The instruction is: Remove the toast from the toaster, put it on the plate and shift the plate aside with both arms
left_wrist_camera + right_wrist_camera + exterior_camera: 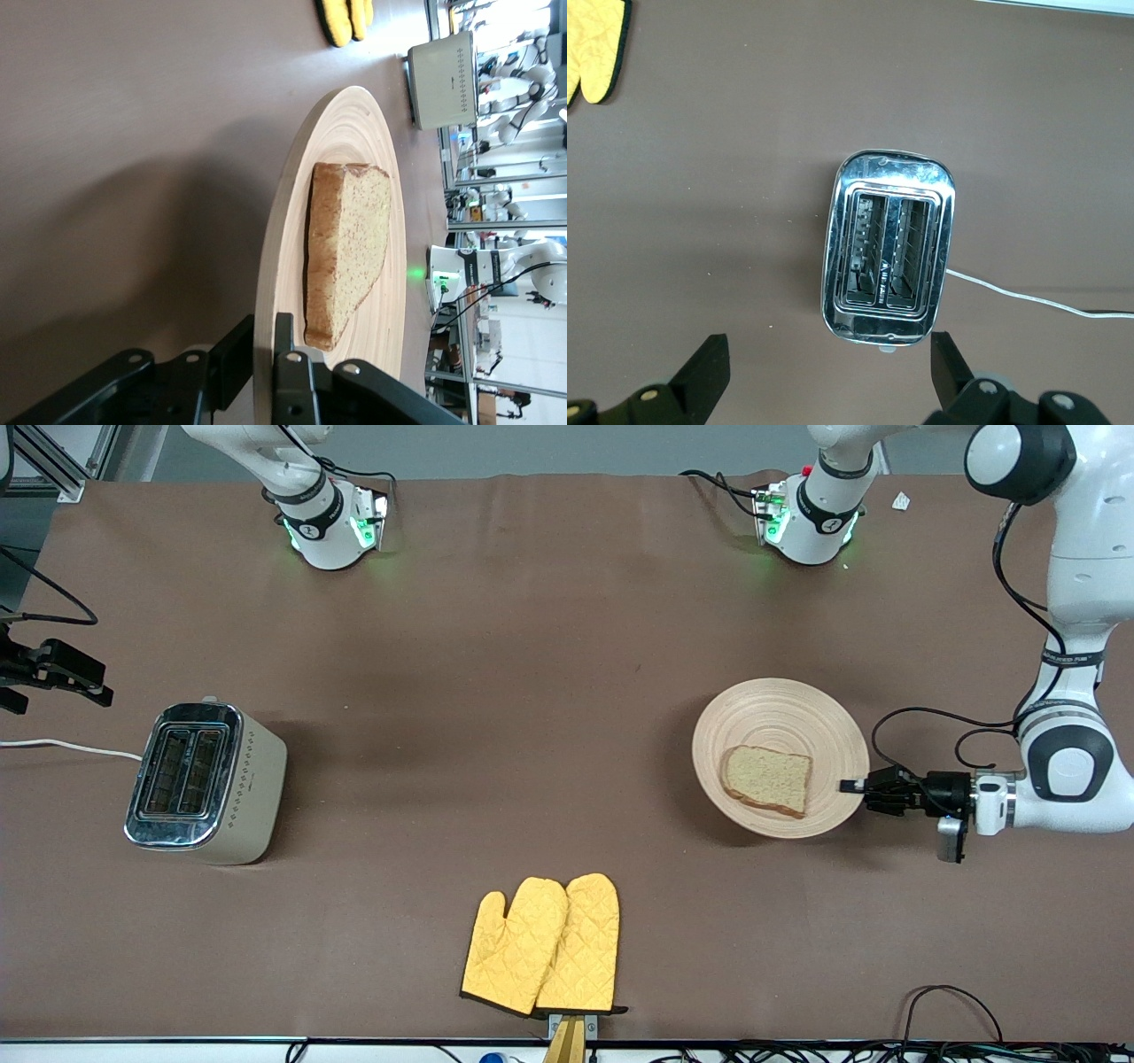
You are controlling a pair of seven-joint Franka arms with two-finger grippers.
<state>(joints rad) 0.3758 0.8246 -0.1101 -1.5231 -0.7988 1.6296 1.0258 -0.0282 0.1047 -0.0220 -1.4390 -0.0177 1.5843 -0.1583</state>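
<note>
With the toast (pixel 767 779) already lying flat on the plate (pixel 780 695), the first half of this job looks done, and both toaster (pixel 205 782) slots show empty from the right wrist view. What's left, by my reading, is shifting the plate aside. The left gripper (pixel 852 786) is down at the rim on the left arm's end of the worktop (pixel 532 646), jaws clenched on the plate edge, one finger above the wood and one below. The right gripper (pixel 828 372) hangs high over the toaster at the right arm's end, jaws spread wide and grasping nothing, well apart from the plate, so it has ground to cover if both arms are to share the move. A pair of yellow oven mitts (pixel 545 946) lies nearer the front camera, between toaster and plate. The toaster's white cord (pixel 71 747) trails off toward the worktop's edge. Nothing crowds the plate itself.
</note>
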